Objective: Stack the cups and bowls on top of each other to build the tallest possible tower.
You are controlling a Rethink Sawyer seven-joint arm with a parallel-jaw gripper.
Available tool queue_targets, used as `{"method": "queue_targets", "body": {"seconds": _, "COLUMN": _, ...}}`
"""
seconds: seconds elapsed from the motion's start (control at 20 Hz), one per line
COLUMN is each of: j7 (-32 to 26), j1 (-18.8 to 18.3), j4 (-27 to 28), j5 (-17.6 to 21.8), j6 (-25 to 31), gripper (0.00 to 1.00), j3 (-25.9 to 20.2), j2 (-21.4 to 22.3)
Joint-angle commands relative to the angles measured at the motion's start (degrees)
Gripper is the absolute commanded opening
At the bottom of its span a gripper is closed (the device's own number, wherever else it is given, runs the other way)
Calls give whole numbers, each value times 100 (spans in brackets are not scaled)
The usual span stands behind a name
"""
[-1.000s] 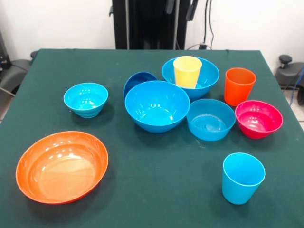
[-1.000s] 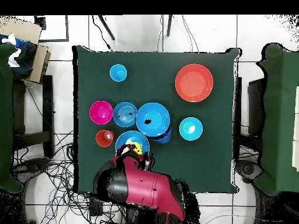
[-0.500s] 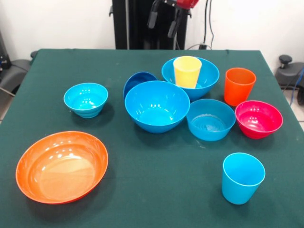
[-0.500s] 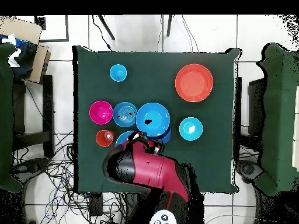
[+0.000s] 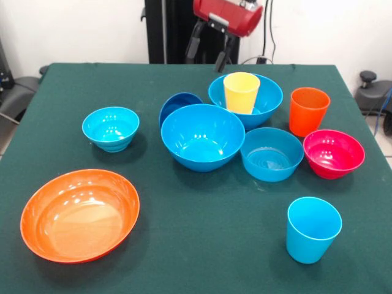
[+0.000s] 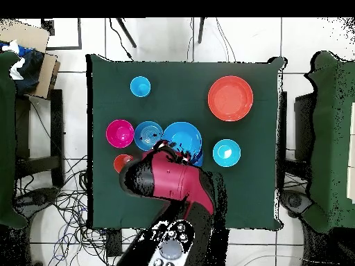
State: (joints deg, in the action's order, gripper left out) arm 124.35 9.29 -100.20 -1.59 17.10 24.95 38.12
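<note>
While still high, centre over the yellow cup standing inside the far large blue bowl; descend straight, close on the rim gently, avoid nudging the bowl; gripper hangs above the table's middle, fingers spread apart, holding nothing; wrist roughly vertical, red arm covering that bowl overhead.

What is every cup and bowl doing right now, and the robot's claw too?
yellow cup: upright inside a large blue bowl
orange cup: upright
light blue cup: upright, alone
orange bowl: empty
red bowl: empty
gripper: open, holding nothing
</note>
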Motion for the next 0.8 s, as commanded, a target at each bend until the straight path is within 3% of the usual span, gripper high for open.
{"method": "queue_targets", "body": {"seconds": 0.05, "j7": 924, "j1": 93, "j4": 1344, "j5": -368, "j6": 291, "gripper": 100, "j3": -218, "j2": -958}}
{"method": "queue_targets", "body": {"seconds": 0.6, "j7": 733, "j1": -59, "j4": 2421, "j5": -720, "j6": 736, "gripper": 100, "j3": -137, "j2": -1505}}
{"method": "queue_targets", "body": {"seconds": 0.75, "j7": 614, "j1": -138, "j4": 1823, "j5": -611, "j6": 495, "gripper": 100, "j3": -197, "j2": -1129}}
{"method": "queue_targets", "body": {"seconds": 0.8, "j7": 634, "j1": -116, "j4": 1896, "j5": -638, "j6": 544, "gripper": 100, "j3": -169, "j2": -1170}}
